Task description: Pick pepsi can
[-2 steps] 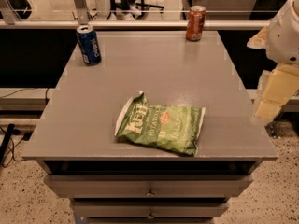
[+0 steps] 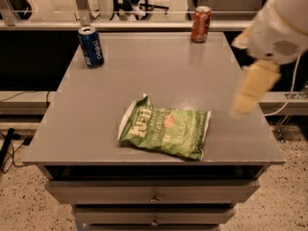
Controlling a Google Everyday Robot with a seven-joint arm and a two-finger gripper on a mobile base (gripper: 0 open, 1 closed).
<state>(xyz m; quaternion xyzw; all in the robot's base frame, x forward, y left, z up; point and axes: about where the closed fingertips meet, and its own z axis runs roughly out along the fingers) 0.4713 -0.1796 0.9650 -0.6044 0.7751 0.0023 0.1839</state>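
Note:
The pepsi can [image 2: 91,46] is dark blue with a silver top and white lettering. It stands upright at the far left corner of the grey table [image 2: 159,76]. My gripper [image 2: 251,93] hangs from the white arm at the right side of the table, over its right edge, blurred by motion. It is far from the pepsi can, across the table's width, and holds nothing that I can see.
An orange-red can [image 2: 200,24] stands upright at the far right of the table. A green chip bag [image 2: 165,132] lies flat near the front middle. Drawers [image 2: 154,196] sit under the tabletop. A railing runs behind the table.
The arm and gripper have moved left and up, in over the table's right edge. The cans and the bag have not moved.

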